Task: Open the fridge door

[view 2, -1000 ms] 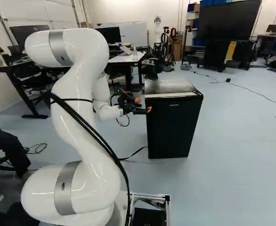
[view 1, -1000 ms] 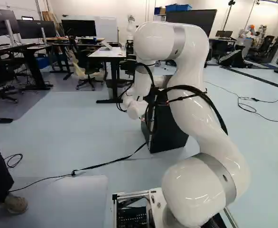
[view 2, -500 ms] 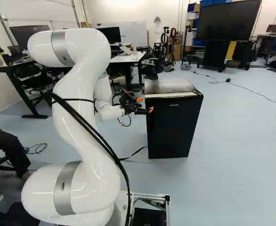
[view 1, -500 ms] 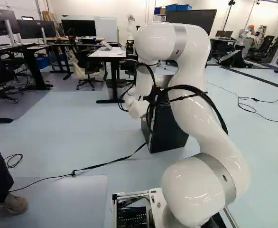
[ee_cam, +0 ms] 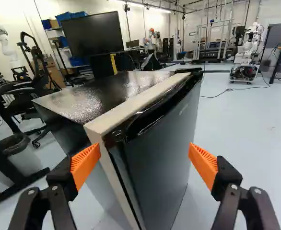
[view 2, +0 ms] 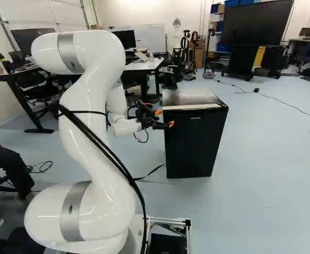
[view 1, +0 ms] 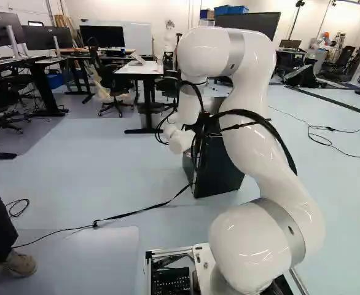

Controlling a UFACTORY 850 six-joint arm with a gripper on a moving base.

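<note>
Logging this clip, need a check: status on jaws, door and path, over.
Jaws open, gripping nothing. Door shut, one upright edge ahead between them. Nothing seen in the way.

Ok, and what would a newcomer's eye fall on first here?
Probably the big white arm, looming right of the middle in the left base view. Next, the black fridge standing on the floor ahead of it. The wrist view adds bright orange pads on the open gripper, spread wide with the fridge showing between them.
</note>
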